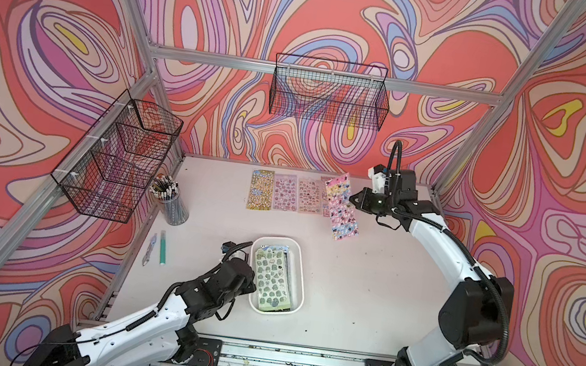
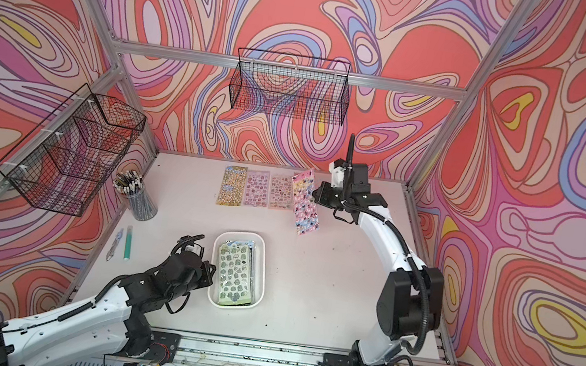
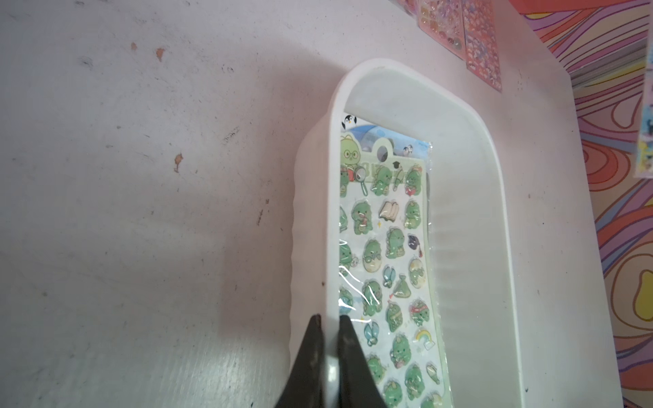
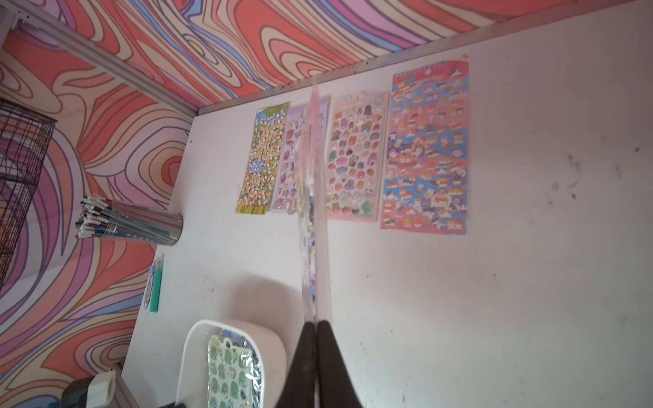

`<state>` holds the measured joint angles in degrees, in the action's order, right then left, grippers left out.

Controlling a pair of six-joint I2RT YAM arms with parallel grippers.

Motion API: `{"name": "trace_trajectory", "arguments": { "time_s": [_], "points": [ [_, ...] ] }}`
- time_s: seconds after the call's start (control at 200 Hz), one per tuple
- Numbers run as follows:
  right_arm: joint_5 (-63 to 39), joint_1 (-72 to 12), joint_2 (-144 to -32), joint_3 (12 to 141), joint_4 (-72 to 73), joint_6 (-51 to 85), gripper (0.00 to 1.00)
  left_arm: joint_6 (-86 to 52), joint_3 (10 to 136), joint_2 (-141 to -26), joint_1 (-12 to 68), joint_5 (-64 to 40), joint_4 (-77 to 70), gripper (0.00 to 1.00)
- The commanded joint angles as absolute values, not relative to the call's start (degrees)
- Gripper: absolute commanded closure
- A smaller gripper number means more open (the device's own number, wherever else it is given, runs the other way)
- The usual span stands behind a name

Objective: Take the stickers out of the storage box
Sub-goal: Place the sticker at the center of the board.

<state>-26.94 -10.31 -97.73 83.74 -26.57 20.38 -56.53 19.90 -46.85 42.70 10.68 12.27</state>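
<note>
The white storage box (image 1: 301, 270) (image 2: 261, 265) sits mid-table. Inside it lies a stack of stickers (image 1: 272, 280) (image 3: 388, 247) topped by a green dinosaur sheet. My left gripper (image 1: 250, 283) (image 3: 329, 318) is shut on the box's left wall, one finger inside and one outside. My right gripper (image 1: 353, 200) (image 4: 315, 322) is shut on the edge of a pink sticker sheet (image 1: 340, 206) (image 4: 312, 212), held tilted in the air at the back right. Several more sheets lie flat in a row along the back: yellow (image 1: 261, 189), pink (image 1: 284, 192), pink (image 1: 308, 196), and a blue-pink one (image 4: 427, 148).
A cup of pencils (image 1: 172, 200) stands at the left edge. A green pen (image 1: 162, 247) and a small cutter (image 1: 149, 249) lie in front of it. Black wire baskets hang on the left wall (image 1: 120, 156) and the back wall (image 1: 329, 92).
</note>
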Motion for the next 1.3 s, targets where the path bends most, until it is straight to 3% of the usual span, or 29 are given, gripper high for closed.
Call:
{"name": "trace_trajectory", "arguments": {
  "time_s": [0.0, 0.526, 0.921, 1.297],
  "points": [
    [-34.1, -7.34, -102.83, 87.17, -20.33, 18.08, 1.0, -55.46, 21.93, -46.44, 42.67, 10.86, 14.04, 0.89],
    [-47.3, 4.19, -126.14, 107.05, -18.8, 15.14, 1.0, -52.98, 25.34, -53.16, 42.63, 9.31, 11.1, 0.89],
    [-48.25, 6.12, -137.92, 117.2, -19.86, 14.75, 0.99, -50.98, 29.01, -59.45, 41.41, 8.09, 8.21, 0.89],
    [-42.49, 6.15, -145.19, 123.18, -24.89, 12.37, 0.99, -50.56, 31.11, -62.07, 40.69, 6.7, 7.15, 0.89]
  ]
}}
